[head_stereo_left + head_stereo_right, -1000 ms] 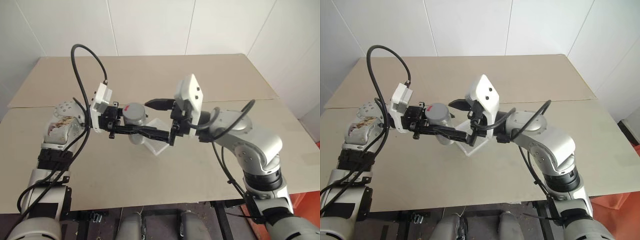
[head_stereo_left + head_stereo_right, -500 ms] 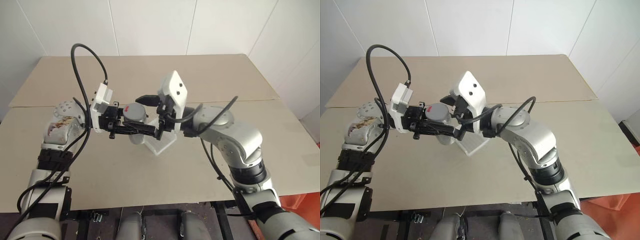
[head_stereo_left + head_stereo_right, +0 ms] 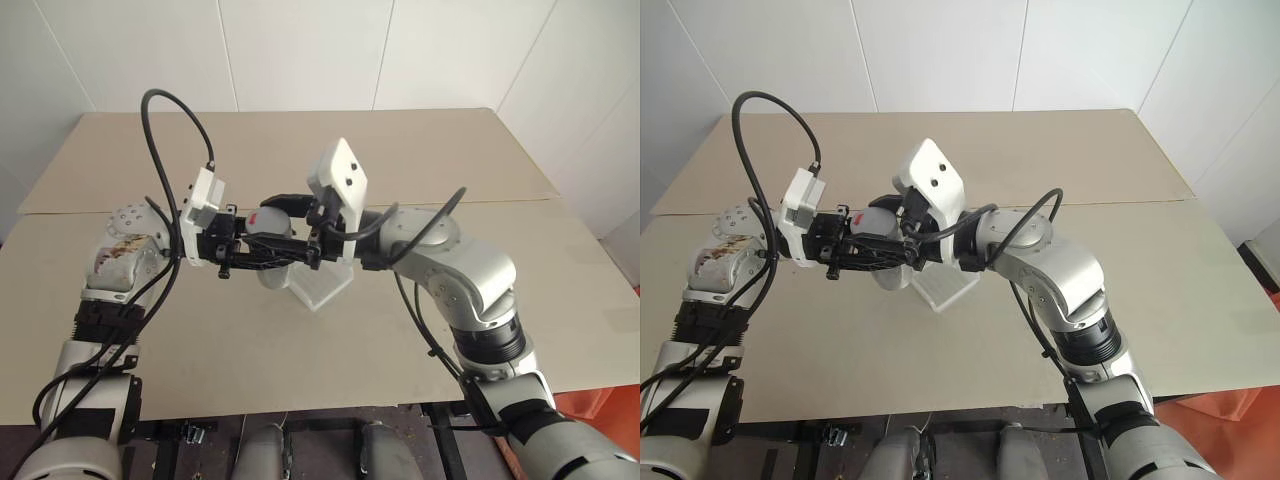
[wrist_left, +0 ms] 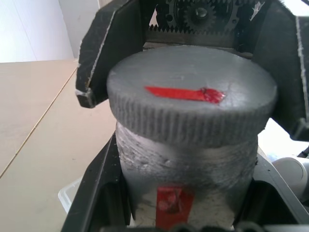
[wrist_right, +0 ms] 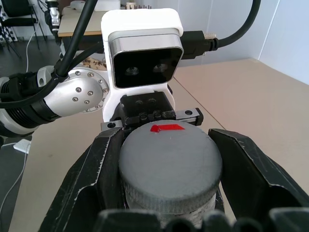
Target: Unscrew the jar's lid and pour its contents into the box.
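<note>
So the jar point(image 4: 186, 193) is held up off the desk point(image 3: 420, 150), roughly over the middle of it and a bit toward the near edge. The left gripper point(image 3: 285, 257) comes in from the left-hand side and is clamped tight on the jar's body, one black finger on each side. You can see the red label patch low on the jar in the left wrist view.

The lid point(image 5: 170, 164) is on top of the jar, grey with a ribbed rim and a red mark across its flat face. The right gripper point(image 5: 170, 159) reaches in from the right-hand side and is closed on that lid, its two fingers pressed against the rim on opposite sides. The two grippers point at each other, right one on top, left one just under it.

The box point(image 3: 322, 285) sits on the desk just below and slightly to the right of the jar, touching neither gripper. Can't see the contents with the lid on.
</note>
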You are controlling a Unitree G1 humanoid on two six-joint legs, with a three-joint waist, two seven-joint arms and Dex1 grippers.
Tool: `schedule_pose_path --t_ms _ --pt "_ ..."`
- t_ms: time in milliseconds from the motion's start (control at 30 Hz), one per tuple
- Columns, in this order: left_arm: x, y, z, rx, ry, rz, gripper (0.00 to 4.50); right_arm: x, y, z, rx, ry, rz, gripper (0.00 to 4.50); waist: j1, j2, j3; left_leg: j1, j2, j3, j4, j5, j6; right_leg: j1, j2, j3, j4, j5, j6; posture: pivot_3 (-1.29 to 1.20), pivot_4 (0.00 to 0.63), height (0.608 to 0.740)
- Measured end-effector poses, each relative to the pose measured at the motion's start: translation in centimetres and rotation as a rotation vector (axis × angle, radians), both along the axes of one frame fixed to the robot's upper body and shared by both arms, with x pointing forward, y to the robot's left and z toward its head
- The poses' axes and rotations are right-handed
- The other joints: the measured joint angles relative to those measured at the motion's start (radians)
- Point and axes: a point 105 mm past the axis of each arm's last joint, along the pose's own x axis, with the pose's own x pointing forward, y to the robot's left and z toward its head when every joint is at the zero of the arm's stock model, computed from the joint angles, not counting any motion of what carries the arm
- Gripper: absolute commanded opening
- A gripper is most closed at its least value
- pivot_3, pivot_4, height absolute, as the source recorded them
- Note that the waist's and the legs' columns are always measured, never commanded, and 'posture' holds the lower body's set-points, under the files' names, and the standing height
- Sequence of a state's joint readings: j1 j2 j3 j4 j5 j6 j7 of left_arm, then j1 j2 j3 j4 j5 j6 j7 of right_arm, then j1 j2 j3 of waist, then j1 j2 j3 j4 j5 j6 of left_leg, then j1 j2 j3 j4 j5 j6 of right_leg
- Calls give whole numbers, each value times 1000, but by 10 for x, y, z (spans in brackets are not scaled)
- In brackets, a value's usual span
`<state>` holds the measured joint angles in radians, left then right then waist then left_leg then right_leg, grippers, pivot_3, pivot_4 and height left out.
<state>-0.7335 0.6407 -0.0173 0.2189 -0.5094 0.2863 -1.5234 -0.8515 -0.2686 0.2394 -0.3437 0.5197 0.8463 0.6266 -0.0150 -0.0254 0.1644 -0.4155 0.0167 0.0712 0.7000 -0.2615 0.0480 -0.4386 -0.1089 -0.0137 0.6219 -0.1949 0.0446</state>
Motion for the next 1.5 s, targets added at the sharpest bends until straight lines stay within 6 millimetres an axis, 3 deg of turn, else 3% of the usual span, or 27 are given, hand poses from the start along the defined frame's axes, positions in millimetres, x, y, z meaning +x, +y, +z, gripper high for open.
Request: schedule_pose_path --t_ms 133,300,400,533,700,867,967,1033,1133,1233,1333,1400,1500 --pt "-1 -1 2 -1 -9 -5 2043 1 -2 4 39 68 5 2757 0 0 0 0 0 0 0 0 0 0 0 0 0 0 0 0 150 740" --pt "-1 0 -1 3 -3 -3 2043 11 -27 38 146 49 -68 2757 3 0 0 0 0 0 0 0 0 0 0 0 0 0 0 0 150 740" --pt "-1 0 -1 2 -2 0 2043 19 -44 31 130 46 -149 2757 3 0 0 0 0 0 0 0 0 1 0 0 -1 0 0 0 150 740" --pt "0 1 -3 0 5 13 2043 34 -81 0 52 35 -331 2757 3 0 0 0 0 0 -1 0 0 0 0 0 -2 0 0 0 150 740" --pt "4 8 -2 -16 0 68 2043 41 -136 -69 -90 97 -577 2757 3 0 0 -1 0 1 -1 0 0 1 0 0 -3 0 0 0 150 740" --pt "11 12 1 -26 -26 139 2043 43 -157 -121 -94 237 -723 2757 -4 0 0 1 0 1 -1 0 0 1 0 1 -4 0 0 0 150 740" --pt "16 11 2 -49 -35 187 2043 46 -168 -150 -131 318 -803 3711 1 0 0 1 0 1 0 0 0 1 0 1 -6 0 0 0 150 740" --pt "21 10 3 -74 -40 226 2043 45 -174 -159 -161 329 -821 4396 4 0 0 1 0 1 0 0 0 1 0 1 -7 0 0 0 150 740" --pt "30 8 4 -86 -91 310 2043 43 -179 -155 -195 304 -807 4454 6 0 0 0 -1 0 -1 0 1 1 -1 1 -8 0 0 0 150 740" --pt "44 5 3 -43 -232 435 2043 36 -180 -137 -213 248 -748 4454 7 0 0 0 -1 0 -1 0 1 2 -1 1 -9 0 0 0 150 740" --pt "73 2 -2 108 -603 641 2043 22 -173 -106 -212 266 -596 4454 19 0 0 1 -1 0 -1 0 1 3 0 0 -10 2 -1 0 150 740" --pt "79 -5 -5 182 -824 654 2043 13 -167 -83 -204 250 -513 4454 21 0 0 1 0 0 -1 0 1 3 0 0 -11 2 -1 0 150 740" --pt "79 -23 4 295 -1265 560 2043 -3 -151 -65 -214 278 -349 4454 28 -1 0 0 -1 0 -1 -1 1 3 -1 -1 -11 2 -1 0 150 740"
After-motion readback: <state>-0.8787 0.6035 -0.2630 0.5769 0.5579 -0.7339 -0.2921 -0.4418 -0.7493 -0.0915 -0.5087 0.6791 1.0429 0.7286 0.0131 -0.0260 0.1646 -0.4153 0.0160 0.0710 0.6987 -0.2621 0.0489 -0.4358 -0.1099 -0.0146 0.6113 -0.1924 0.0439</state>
